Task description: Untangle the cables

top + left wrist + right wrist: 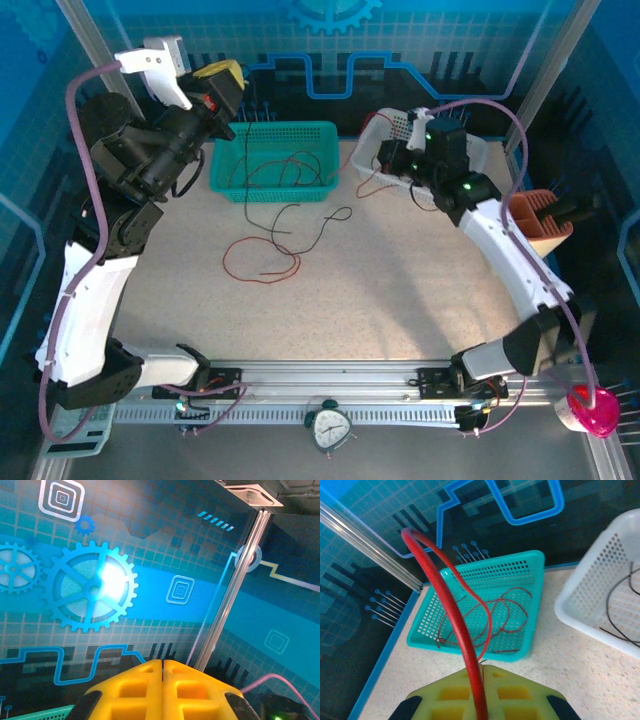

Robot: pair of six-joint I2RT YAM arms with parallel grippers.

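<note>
- Blue wall panels printed with gear and circuit motifs are seen behind a speckled beige counter [400,300], at whose near edge both arms are bolted.
- Thin dark red and black cables [262,262] are distributed over three places. A red loop and a black strand lie loose on the counter just in front of the teal perforated plastic basket [272,160]. Further strands are draped in and over the front rim of that basket. Others lie in the white perforated plastic basket [385,135] to its right.
- The left hand [225,85] is raised near the far left corner of the teal basket. In the left wrist view its yellow fingers [130,690] are pressed together with a thin black cable between them and are pointed at the wall panels.
- The right hand [395,160] is positioned over the white basket. In the right wrist view a dark red cable [451,610] is pinched between its yellow fingers [520,695], and the strand rises from the fingertips in a tall arch.
- In the same view, tangled red strands are seen inside the teal basket and a black strand inside the white basket.
- A small alarm clock [330,428] stands in front of the mounting rail, between the two arm bases.
</note>
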